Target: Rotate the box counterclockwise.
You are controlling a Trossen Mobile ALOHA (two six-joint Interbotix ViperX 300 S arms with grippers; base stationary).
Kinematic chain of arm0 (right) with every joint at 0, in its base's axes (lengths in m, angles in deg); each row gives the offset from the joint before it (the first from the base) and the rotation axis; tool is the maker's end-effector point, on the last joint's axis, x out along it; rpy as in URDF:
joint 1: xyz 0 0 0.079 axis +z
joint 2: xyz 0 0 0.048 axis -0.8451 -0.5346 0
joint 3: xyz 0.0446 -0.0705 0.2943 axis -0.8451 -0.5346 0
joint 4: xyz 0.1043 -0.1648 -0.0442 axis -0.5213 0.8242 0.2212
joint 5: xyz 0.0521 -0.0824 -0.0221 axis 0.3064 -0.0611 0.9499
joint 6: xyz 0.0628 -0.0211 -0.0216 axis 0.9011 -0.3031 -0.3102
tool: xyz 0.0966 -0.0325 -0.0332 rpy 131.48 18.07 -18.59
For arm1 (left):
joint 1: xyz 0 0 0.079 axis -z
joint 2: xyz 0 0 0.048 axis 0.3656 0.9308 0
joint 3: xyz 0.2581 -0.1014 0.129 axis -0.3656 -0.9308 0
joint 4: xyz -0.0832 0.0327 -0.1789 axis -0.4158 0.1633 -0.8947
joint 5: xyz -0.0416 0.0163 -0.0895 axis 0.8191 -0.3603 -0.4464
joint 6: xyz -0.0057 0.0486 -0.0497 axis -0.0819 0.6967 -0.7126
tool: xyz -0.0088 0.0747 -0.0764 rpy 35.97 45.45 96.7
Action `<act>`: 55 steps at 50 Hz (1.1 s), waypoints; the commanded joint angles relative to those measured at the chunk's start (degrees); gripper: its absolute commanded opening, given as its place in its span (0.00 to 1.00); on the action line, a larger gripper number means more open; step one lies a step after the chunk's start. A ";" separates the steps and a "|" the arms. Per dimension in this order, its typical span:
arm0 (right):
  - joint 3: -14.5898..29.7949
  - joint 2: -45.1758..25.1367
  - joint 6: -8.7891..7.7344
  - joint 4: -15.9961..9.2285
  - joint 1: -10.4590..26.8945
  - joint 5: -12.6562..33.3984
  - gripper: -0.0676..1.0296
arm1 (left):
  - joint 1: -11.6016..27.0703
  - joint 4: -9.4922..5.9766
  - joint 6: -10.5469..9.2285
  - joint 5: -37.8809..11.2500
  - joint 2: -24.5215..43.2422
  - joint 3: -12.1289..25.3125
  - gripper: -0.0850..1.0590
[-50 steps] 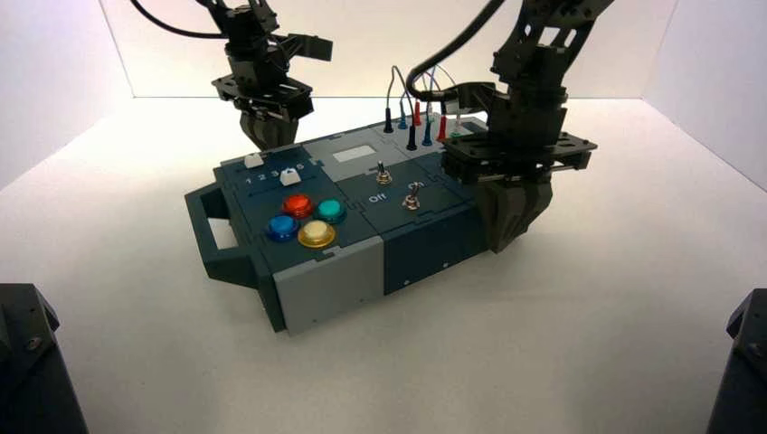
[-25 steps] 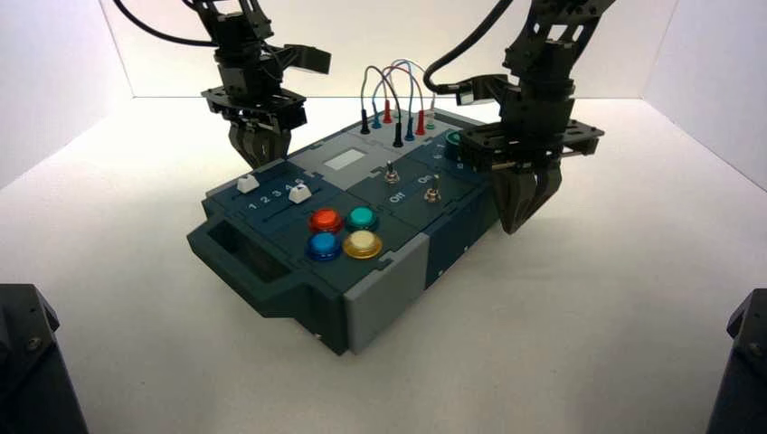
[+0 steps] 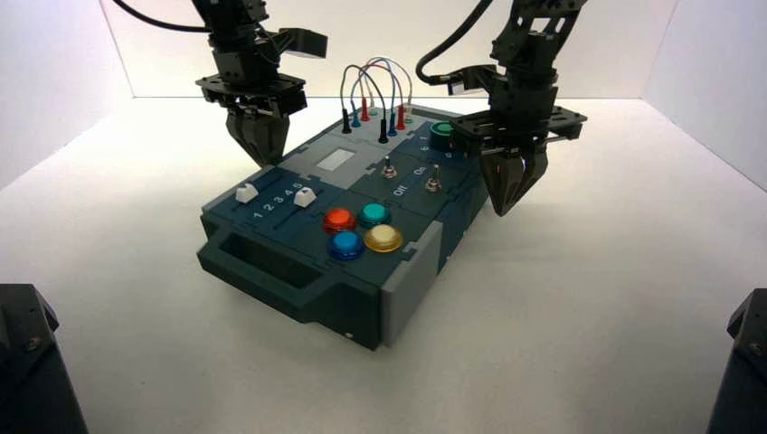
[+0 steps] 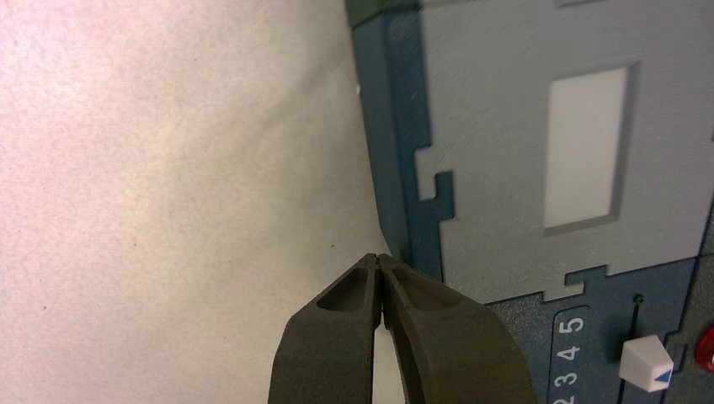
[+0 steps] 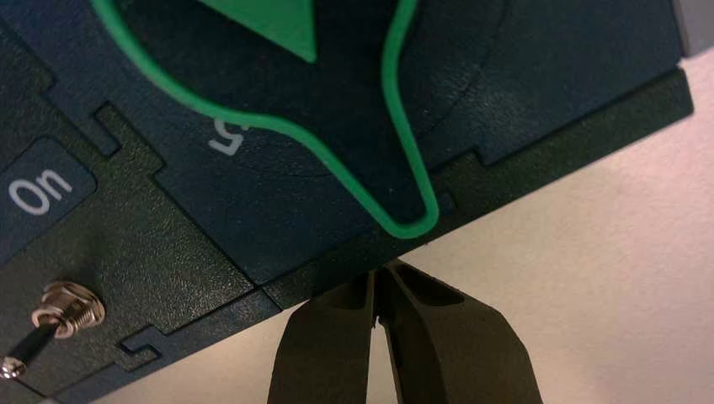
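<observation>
The dark teal and grey box [image 3: 407,280] lies skewed on the white table, its handle end toward the front left and its looped wires [image 3: 375,77] at the far end. My left gripper [image 3: 258,154] is shut, tips down at the box's far-left side. In the left wrist view its tips [image 4: 379,259] sit right at the box's edge [image 4: 396,168]. My right gripper [image 3: 506,203] is shut too, beside the box's right side near the green dial [image 3: 442,132]. In the right wrist view its tips [image 5: 379,269] are tucked under the top edge below the dial [image 5: 337,84].
On the box top are four coloured buttons [image 3: 362,229], two white sliders [image 3: 305,197], and two toggle switches [image 3: 433,183], one beside an "On" label [image 5: 38,189]. White walls close in the table at the back and sides. Dark fixtures stand at both front corners.
The box has turned counterclockwise: its handle end swung toward the front, its wire end moved left and back. Both shut grippers moved along with its sides.
</observation>
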 commanded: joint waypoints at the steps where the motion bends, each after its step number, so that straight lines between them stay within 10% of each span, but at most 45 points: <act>1: 5.01 0.00 0.09 -0.26 1.05 -0.88 0.04 | 8.44 -3.43 0.09 -0.88 -1.49 -0.35 0.05; 40: 8.35 -1.32 -0.70 1.58 1.41 2.37 0.04 | 11.69 -6.77 -0.26 1.41 -1.85 -2.64 0.05; 55: -0.70 27.42 0.70 -0.18 1.76 1.49 0.04 | -2.02 -6.59 -4.22 8.61 -24.35 -10.99 0.05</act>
